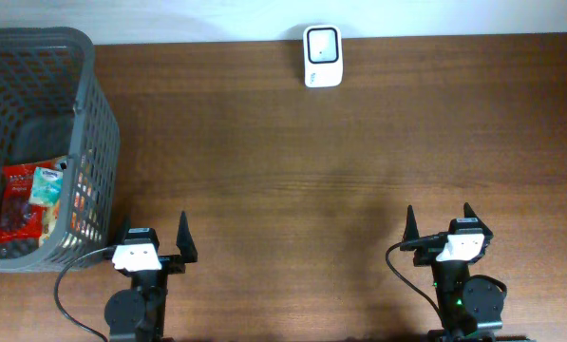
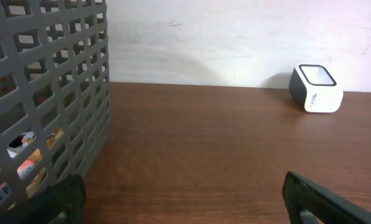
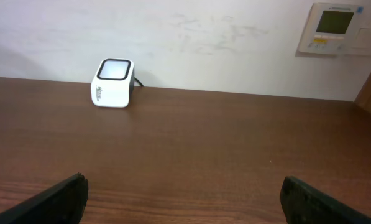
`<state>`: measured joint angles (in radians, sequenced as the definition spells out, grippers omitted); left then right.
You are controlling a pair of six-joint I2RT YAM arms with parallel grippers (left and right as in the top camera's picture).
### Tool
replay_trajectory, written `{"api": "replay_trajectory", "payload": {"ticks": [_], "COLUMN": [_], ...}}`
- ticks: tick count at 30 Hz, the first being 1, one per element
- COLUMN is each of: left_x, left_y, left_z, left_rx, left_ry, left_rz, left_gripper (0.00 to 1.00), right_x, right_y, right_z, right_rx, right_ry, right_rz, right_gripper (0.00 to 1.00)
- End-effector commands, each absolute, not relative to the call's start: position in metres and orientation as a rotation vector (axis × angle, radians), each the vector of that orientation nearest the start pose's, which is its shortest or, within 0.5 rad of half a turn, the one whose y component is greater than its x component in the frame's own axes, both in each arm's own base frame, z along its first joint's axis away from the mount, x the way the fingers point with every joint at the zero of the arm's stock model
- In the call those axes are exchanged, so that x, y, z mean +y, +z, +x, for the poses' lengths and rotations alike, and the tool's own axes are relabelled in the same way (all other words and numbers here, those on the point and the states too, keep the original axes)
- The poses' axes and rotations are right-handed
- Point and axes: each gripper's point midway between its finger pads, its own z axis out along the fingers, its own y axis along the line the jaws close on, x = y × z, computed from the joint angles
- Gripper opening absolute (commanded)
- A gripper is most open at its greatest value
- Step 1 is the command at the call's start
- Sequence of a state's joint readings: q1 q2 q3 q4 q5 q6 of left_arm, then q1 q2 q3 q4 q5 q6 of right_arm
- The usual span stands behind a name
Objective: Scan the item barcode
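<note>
A white barcode scanner [image 1: 322, 55] with a dark window stands at the table's far edge; it also shows as the scanner [image 2: 316, 89] in the left wrist view and the scanner [image 3: 112, 83] in the right wrist view. Snack packets [image 1: 31, 202], red and light blue, lie inside the grey basket [image 1: 85, 104] at the left. Through the basket wall [image 2: 61, 93] I see packets [image 2: 23, 158]. My left gripper [image 1: 155, 235] stands open near the front edge, right of the basket, holding nothing. At the front right my right gripper [image 1: 443, 222] is open and empty too.
A white wall runs behind the table. A wall control panel [image 3: 335, 28] hangs at the upper right in the right wrist view. Bare wooden tabletop [image 1: 311, 180] lies between the grippers and the scanner.
</note>
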<state>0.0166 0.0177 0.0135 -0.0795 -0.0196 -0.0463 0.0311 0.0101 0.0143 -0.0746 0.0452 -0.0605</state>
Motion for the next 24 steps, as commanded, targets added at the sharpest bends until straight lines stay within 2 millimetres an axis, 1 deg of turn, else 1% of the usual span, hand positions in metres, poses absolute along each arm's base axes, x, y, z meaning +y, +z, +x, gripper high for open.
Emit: {"api": "replay_trajectory", "payload": {"ticks": [1,7,8,9,10,11,12,13,14,15,16,18,21,22,23,24], "left_x": [0.011,0.011,0.011,0.005,-0.014,-0.039,-0.056,-0.078,-0.086,-0.090,-0.091,-0.091,-0.090,-0.090,-0.081,-0.074], "left_y": [0.152,0.153,0.160,0.165,0.170,0.184,0.198,0.227,0.249,0.267,0.289,0.317,0.353,0.369,0.386,0.394], "left_z": [0.246,0.246,0.247,0.247,0.247,0.243,0.237,0.223,0.211,0.202,0.190,0.179,0.168,0.164,0.167,0.173], "left_rx": [1.665,1.664,1.636,1.617,1.600,1.539,1.477,1.336,1.225,1.135,1.036,0.977,0.971,0.977,1.037,1.116], "left_ry": [0.002,0.003,0.001,-0.030,-0.139,-0.248,-0.320,-0.386,-0.396,-0.386,-0.359,-0.339,-0.241,-0.201,-0.182,-0.179], "left_rz": [-0.085,-0.086,-0.084,-0.068,0.004,0.125,0.220,0.353,0.423,0.460,0.481,0.487,0.534,0.552,0.499,0.448], "left_gripper": [0.99,0.99,0.99,0.99,0.99,0.99,0.99,0.99,0.99,0.99,0.99,0.99,0.99,0.99,0.99,0.99], "right_x": [-0.005,-0.005,-0.005,-0.005,-0.005,-0.005,-0.005,-0.005,-0.005,-0.005,-0.005,-0.005,-0.005,-0.005,-0.005,-0.005], "right_y": [0.157,0.157,0.157,0.157,0.157,0.157,0.157,0.157,0.157,0.157,0.157,0.157,0.157,0.157,0.157,0.157], "right_z": [0.246,0.246,0.246,0.246,0.246,0.246,0.246,0.246,0.246,0.246,0.246,0.246,0.246,0.246,0.246,0.246], "right_rx": [1.645,1.645,1.645,1.645,1.645,1.645,1.644,1.645,1.645,1.645,1.645,1.644,1.645,1.645,1.645,1.645], "right_ry": [-0.082,-0.082,-0.082,-0.082,-0.082,-0.082,-0.082,-0.082,-0.082,-0.082,-0.082,-0.082,-0.082,-0.082,-0.082,-0.082], "right_rz": [-0.024,-0.025,-0.025,-0.025,-0.025,-0.025,-0.025,-0.024,-0.024,-0.025,-0.025,-0.025,-0.024,-0.024,-0.024,-0.025], "right_gripper": [0.98,0.98,0.98,0.98,0.98,0.98,0.98,0.98,0.98,0.98,0.98,0.98,0.98,0.98,0.98,0.98]}}
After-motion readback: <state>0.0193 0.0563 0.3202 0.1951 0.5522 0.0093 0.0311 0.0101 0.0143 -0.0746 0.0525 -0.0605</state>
